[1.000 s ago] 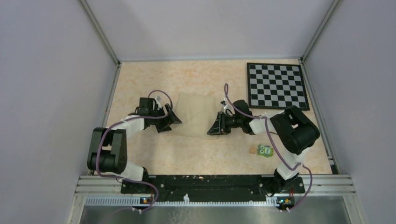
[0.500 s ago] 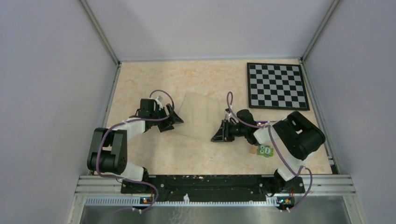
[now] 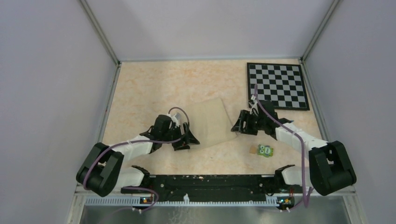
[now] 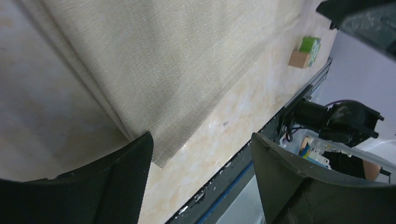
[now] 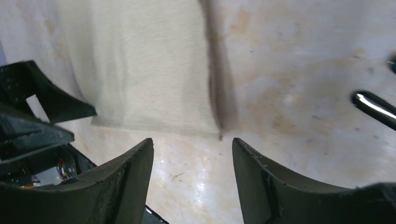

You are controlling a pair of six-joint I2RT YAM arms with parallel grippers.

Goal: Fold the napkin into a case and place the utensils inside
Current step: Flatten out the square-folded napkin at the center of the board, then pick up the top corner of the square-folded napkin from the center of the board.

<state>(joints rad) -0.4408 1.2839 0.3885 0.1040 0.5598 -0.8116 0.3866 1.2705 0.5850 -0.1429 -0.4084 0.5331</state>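
The beige napkin lies folded in layers on the tan table between my two grippers, its right edge slightly lifted. My left gripper is open at the napkin's near left corner. In the left wrist view the left gripper has its left finger over the layered edge of the napkin. My right gripper is open at the near right corner; in the right wrist view the right gripper sits just off the edge of the napkin. A thin glossy dark piece lies at the right; I cannot tell what it is.
A black-and-white chessboard lies at the back right. A small green block with white dots sits near the front right, also in the left wrist view. The black base rail runs along the near edge.
The right gripper has moved to the right and the left gripper nearer, from the napkin's left side to its near left corner. The napkin has shifted nearer and to the right. The right arm has stretched out.
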